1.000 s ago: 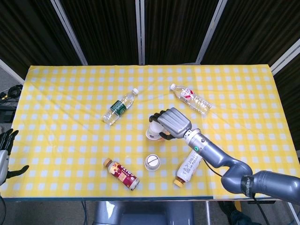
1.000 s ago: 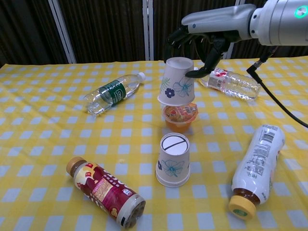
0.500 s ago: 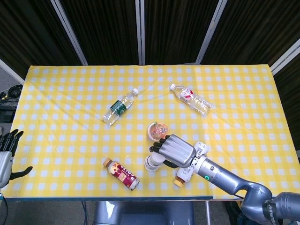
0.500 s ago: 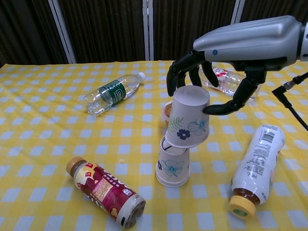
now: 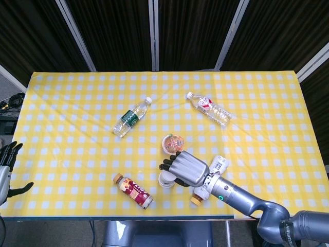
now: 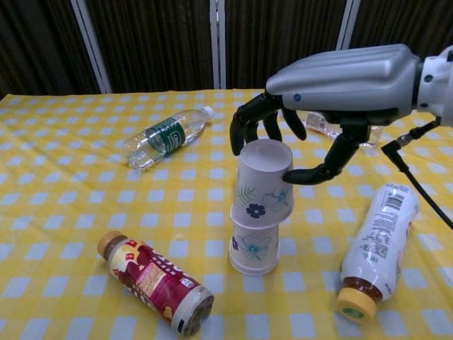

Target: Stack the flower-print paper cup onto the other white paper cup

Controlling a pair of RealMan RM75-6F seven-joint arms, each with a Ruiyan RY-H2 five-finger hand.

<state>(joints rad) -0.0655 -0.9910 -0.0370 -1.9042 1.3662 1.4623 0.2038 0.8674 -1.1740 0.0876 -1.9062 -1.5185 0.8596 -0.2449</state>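
— Right hand [image 6: 333, 85], what is it doing?
— It is pinching the flower cup [image 6: 263, 183], fingers [image 6: 249, 124] on one side and thumb on the other.
— And where is that cup sitting?
— Upside down on the other cup [image 6: 254, 249], slightly tilted, near the table's [image 5: 77, 82] front edge.
— Is the left hand [image 5: 6, 167] working too?
— No, it is hanging at the table's left edge, fingers spread, gripping nothing.

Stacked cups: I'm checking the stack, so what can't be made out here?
- Head view: the right hand covers part of the cups' edge.
- Chest view: the top cup hides how deep it sits on the bottom cup, and the snack cup behind.
- Left hand: cut off by the frame edge.
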